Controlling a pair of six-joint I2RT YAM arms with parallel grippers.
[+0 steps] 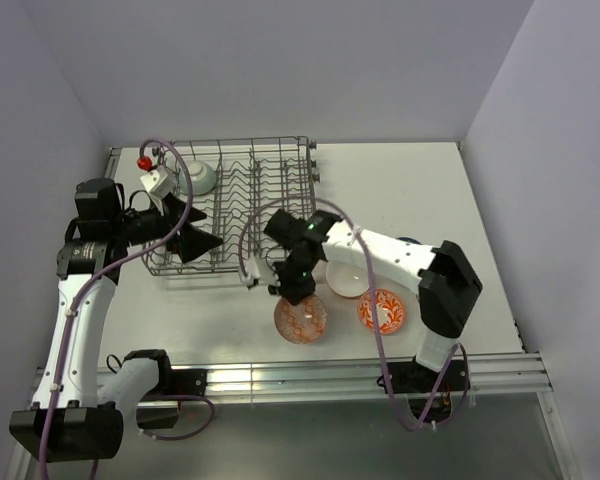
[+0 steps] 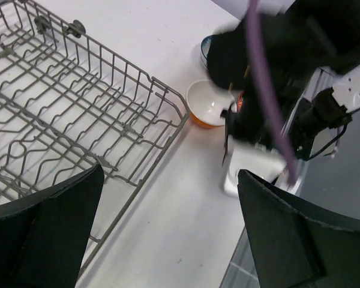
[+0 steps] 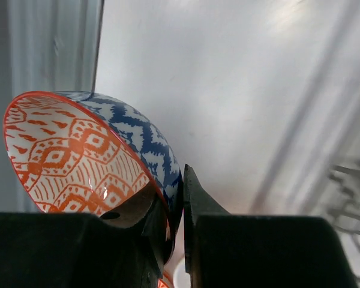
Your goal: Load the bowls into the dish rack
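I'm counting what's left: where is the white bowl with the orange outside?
Top view: the white bowl sits on the table right of the dish rack, partly under the right arm, a loose red-orange bowl beside it.

No legible text, label, brand or number anywhere

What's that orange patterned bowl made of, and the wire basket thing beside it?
The red-orange and blue patterned round bowl looks like glazed ceramic: there are glossy highlights on its painted inside. The large grey wire dish rack looks like metal, maybe coated: it is made of thin bent rods with a dull grey sheen.
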